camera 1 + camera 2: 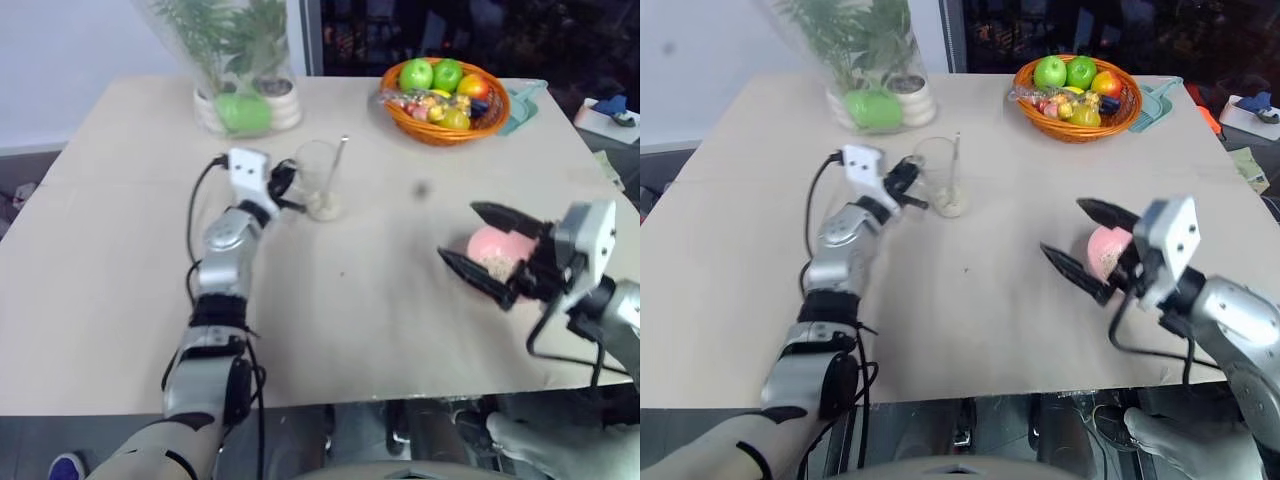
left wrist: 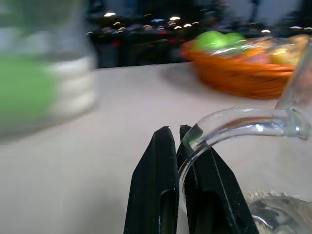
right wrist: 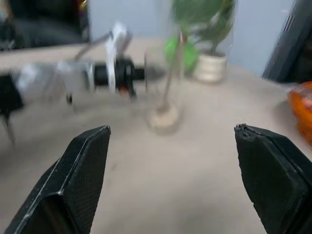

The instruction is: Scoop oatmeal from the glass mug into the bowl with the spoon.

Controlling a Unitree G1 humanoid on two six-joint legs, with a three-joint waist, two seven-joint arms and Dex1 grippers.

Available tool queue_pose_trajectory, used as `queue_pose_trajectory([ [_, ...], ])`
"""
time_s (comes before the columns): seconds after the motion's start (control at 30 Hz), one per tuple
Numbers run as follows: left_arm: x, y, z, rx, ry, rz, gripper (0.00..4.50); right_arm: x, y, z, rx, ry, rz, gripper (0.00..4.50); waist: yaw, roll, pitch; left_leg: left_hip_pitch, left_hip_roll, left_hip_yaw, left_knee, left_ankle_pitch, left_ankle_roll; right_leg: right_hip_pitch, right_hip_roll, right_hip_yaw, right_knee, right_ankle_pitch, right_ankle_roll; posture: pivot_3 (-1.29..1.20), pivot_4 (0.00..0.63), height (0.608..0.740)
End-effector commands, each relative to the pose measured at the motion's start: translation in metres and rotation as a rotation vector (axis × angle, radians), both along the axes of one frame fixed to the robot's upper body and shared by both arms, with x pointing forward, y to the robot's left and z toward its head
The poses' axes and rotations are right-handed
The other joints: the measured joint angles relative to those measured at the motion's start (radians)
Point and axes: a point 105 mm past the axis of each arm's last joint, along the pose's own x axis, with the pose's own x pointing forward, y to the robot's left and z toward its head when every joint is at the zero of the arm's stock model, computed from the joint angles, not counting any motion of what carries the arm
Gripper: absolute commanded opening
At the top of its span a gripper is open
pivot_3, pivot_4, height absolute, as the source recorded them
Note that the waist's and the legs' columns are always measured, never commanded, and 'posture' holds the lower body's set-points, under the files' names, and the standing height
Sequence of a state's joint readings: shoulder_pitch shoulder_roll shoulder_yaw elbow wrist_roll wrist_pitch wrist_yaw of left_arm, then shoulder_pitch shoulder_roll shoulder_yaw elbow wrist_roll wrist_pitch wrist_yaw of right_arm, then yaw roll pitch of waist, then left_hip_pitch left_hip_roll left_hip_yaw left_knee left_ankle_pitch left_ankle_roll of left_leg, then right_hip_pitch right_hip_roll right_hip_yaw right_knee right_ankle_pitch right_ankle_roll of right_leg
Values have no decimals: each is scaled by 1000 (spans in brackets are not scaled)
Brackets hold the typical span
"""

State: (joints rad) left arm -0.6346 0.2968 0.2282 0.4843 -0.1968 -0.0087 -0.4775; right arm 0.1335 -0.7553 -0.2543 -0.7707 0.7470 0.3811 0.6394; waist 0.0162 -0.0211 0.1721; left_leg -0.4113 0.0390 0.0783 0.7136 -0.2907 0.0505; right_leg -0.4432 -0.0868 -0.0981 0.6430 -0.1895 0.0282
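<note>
clear glass, thin-walled: the glass mug (image 1: 318, 178) is held upright above the pale table (image 1: 380, 300), toward the far side, a little left of centre; a low heap of beige oatmeal (image 1: 323, 207) lies in its bottom; the spoon (image 1: 337, 172) stands inside it, bowl end down in the grains, its slim silver handle leaning against the rim and rising above it.

the left gripper (image 2: 178, 141) sits at the mug's left side; its two black fingers (image 2: 157, 185) are pressed together, with the curved glass handle (image 2: 234, 122) of the mug caught between them at the tips.

the right gripper (image 1: 478, 243) hangs over the near right part of the table, well apart from the mug; its fingers (image 3: 85, 168) are spread wide and pinch nothing; in the head views the pink bowl (image 1: 495, 250) shows between and behind them, resting on the table, with a small patch of pale grains inside it; whether either finger touches the bowl i cannot tell.

at the far edge, an orange wicker basket (image 1: 445, 128) of green and yellow fruit stands right of centre; a large clear vase (image 1: 235, 60) with green plants stands behind the mug to the left.
</note>
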Motion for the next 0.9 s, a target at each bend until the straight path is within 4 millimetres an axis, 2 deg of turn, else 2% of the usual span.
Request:
queue_pose_trajectory([
  [0.03, -10, 33, 19, -46, -60, 76, 0, -23, -4, 6, -21, -128, 24, 4106, 1, 0, 0, 0, 0, -2, 1, 0, 0, 1, 0, -1, 0, 0, 0, 0, 150, 740],
  [0.1, -12, 52, 14, -55, -37, 129, 0, -29, -6, 5, 9, -134, 17, 4106, 0, 0, 0, 1, 0, -3, 4, 0, 0, 3, 0, -1, 0, 0, 0, 0, 150, 740],
  [0.23, -16, 78, 2, -51, -6, 198, 0, -39, -1, 1, 38, -118, 49, 4106, 0, 0, 0, 8, 0, -3, 4, 0, 0, 10, 1, -1, 0, 0, 0, 0, 150, 740],
  [0.47, -18, 86, -17, -88, 34, 217, 0, -38, 0, -1, 44, -127, 104, 4106, -1, 0, -1, 14, 0, -1, 3, -1, 1, 15, 1, 1, 0, -1, 0, 0, 150, 740],
  [0.5, -18, 86, -18, -88, 35, 219, 741, -37, 0, 0, 54, -130, 108, 4205, -1, 0, -1, 15, 0, -1, 3, -1, 1, 15, 1, 1, 0, -1, 0, 0, 150, 740],
  [0.53, -18, 86, -18, -88, 35, 219, 983, -36, 0, 1, 60, -133, 112, 4205, -1, 0, -1, 15, 0, -1, 3, -1, 1, 15, 1, 1, 0, -1, 0, 0, 150, 740],
  [0.6, -20, 85, -19, -100, 33, 209, 1831, -35, 1, 4, 81, -140, 123, 4205, -1, 0, -1, 15, 0, -1, 3, -1, 1, 15, 1, 1, 0, -1, 0, 0, 150, 740],
  [0.63, -22, 85, -19, -105, 29, 207, 2068, -35, 1, 5, 91, -139, 131, 4205, -1, 0, -1, 15, 0, -1, 3, -1, 1, 15, 1, 1, 0, -1, 0, 0, 150, 740],
  [0.67, -25, 85, -19, -112, 25, 210, 2582, -35, 1, 6, 98, -136, 134, 4205, -2, 0, -1, 15, 0, -1, 3, -1, 1, 15, 1, 1, 0, 0, 0, 0, 150, 740],
  [0.9, -51, 85, -15, -105, 16, 176, 2582, -34, -7, 1, 103, -101, 116, 4205, -2, 0, -1, 15, 2, 0, 2, -1, 1, 15, 0, 3, 0, 0, 0, 0, 150, 740],
])
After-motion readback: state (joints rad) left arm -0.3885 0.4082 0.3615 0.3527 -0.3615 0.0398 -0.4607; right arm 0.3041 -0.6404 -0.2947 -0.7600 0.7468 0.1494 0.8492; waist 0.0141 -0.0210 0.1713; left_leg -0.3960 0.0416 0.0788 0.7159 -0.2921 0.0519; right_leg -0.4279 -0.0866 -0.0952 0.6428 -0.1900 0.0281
